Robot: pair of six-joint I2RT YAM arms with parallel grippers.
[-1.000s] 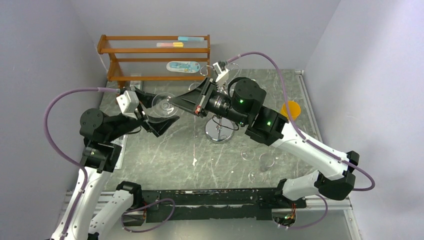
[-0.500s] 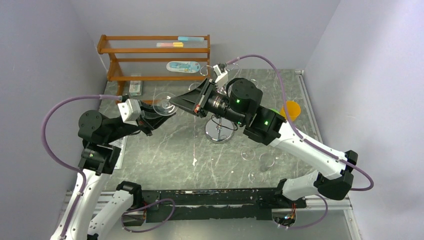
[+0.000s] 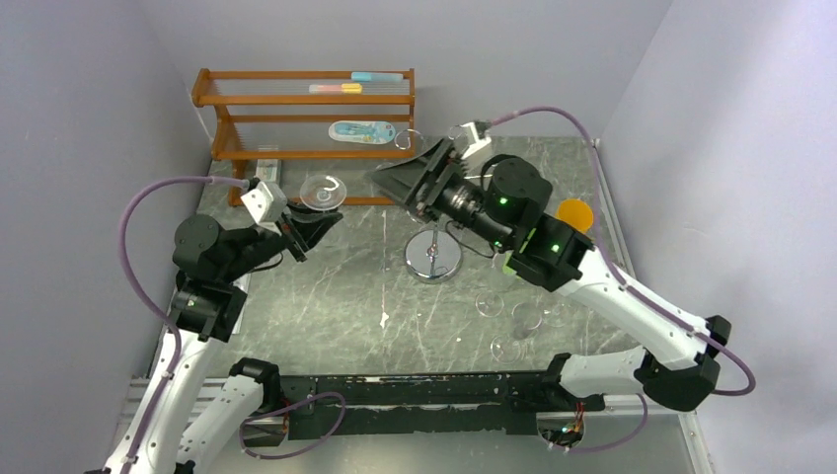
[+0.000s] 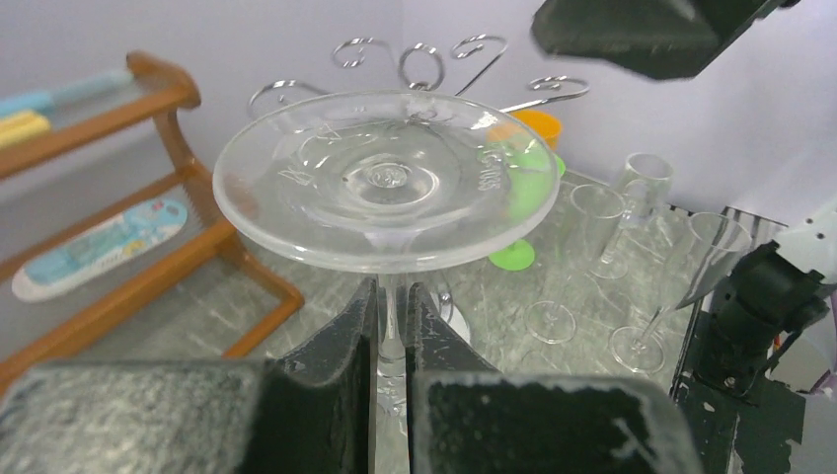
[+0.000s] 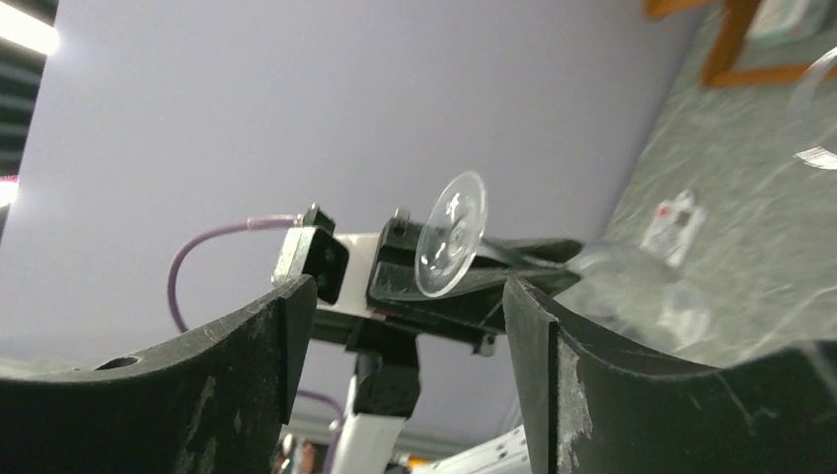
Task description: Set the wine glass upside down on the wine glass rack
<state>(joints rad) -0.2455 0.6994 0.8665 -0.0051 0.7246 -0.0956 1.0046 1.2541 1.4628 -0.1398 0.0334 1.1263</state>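
Observation:
The wine glass (image 4: 385,178) is clear, and its round foot fills the left wrist view past my fingertips. My left gripper (image 4: 393,311) is shut on its thin stem; the bowl is hidden below the fingers. From above, the glass foot (image 3: 324,191) hovers left of centre, just beyond the left gripper (image 3: 312,219). My right gripper (image 3: 397,178) stands open and empty to the right of the glass, apart from it. In its own view the right gripper (image 5: 405,296) frames the glass foot (image 5: 452,235) at a distance. The chrome wine glass rack (image 3: 432,257) stands mid-table, its curled arms (image 4: 415,61) behind the glass.
An orange-brown wooden shelf (image 3: 306,114) stands at the back left. Several loose clear glasses (image 3: 513,316) sit on the marble table (image 3: 336,306) at the right, near an orange cup (image 3: 574,212). A green disc (image 4: 513,255) lies by the rack's base.
My left gripper closed on the glass stem. The right gripper then opened, let go of the glass and drew back to the right. The left arm shifted slightly, carrying the glass.

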